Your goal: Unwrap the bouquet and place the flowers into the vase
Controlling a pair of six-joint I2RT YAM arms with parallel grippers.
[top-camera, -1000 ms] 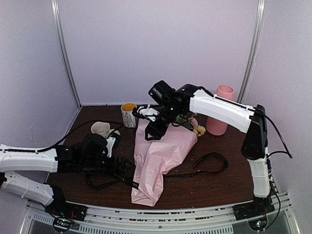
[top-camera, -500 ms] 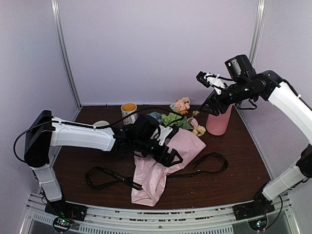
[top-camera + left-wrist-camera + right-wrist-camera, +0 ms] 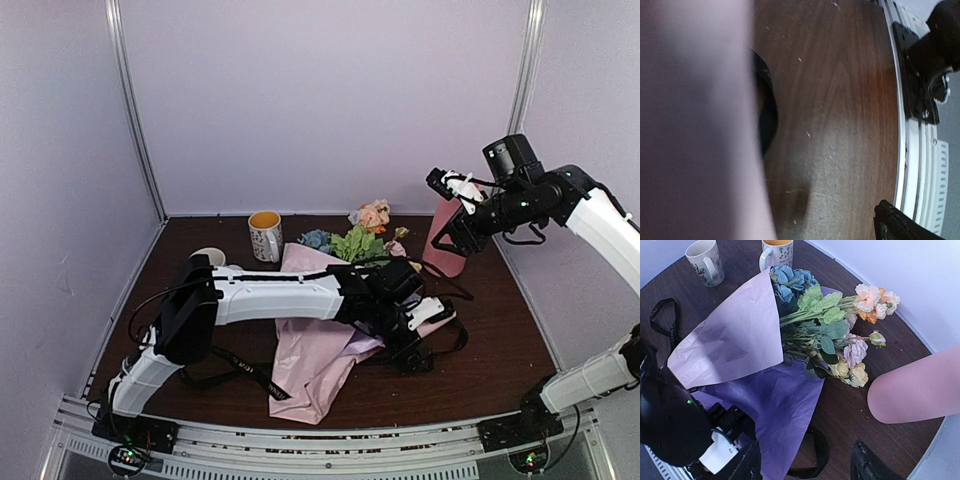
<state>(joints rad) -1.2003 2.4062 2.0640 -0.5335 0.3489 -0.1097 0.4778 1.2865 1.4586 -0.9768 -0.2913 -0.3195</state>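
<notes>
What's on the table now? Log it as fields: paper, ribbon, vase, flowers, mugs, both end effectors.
paper: pink, spread open
ribbon: black, untied, loose on table
vase: pink, no stems in it
flowers: lying on the paper, blooms toward vase
mugs: two, back left
left end effector: open, low over paper
right end effector: open, raised by vase

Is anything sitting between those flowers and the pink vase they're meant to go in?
Nothing visible: only bare table separates the flowers from the vase. The flowers lie half in the paper.
</notes>
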